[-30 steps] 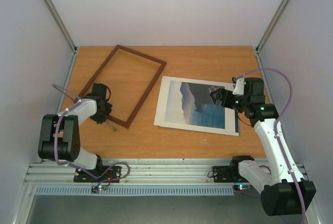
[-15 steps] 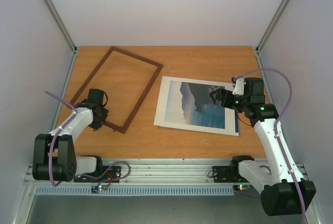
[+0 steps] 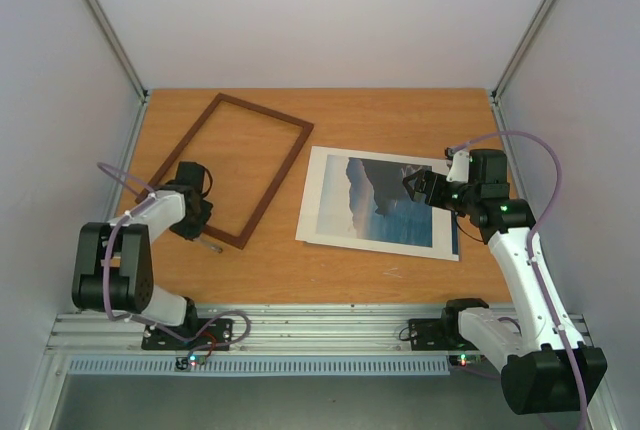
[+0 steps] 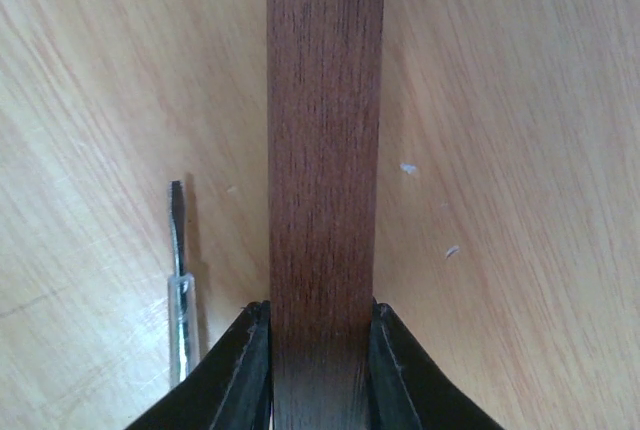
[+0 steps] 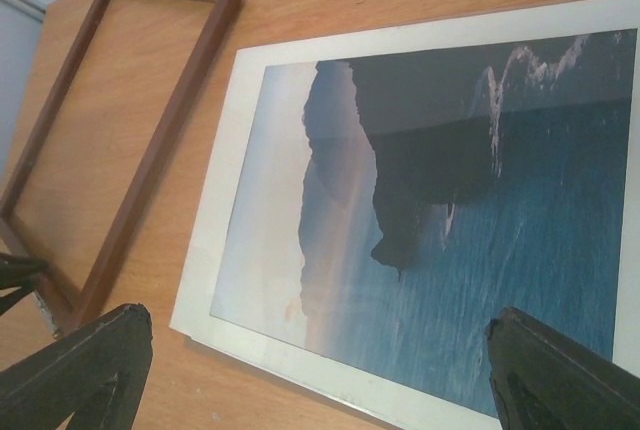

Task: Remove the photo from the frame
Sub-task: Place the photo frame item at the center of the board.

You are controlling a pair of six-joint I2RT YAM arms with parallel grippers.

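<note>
The empty frame (image 4: 325, 150) is pinched on its near side by the left jaws, likely to be pulled aside, and the photo (image 5: 450, 200) is laid flat on the table (image 3: 400, 120) beside it under the spread right jaws.

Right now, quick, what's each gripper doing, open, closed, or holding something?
Left gripper: closed on the frame.
Right gripper: open above the photo, holding nothing.

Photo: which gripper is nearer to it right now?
Right. The right gripper hangs open above the photo's right end; the left gripper clamps the frame's near rail, left of the photo.
</note>
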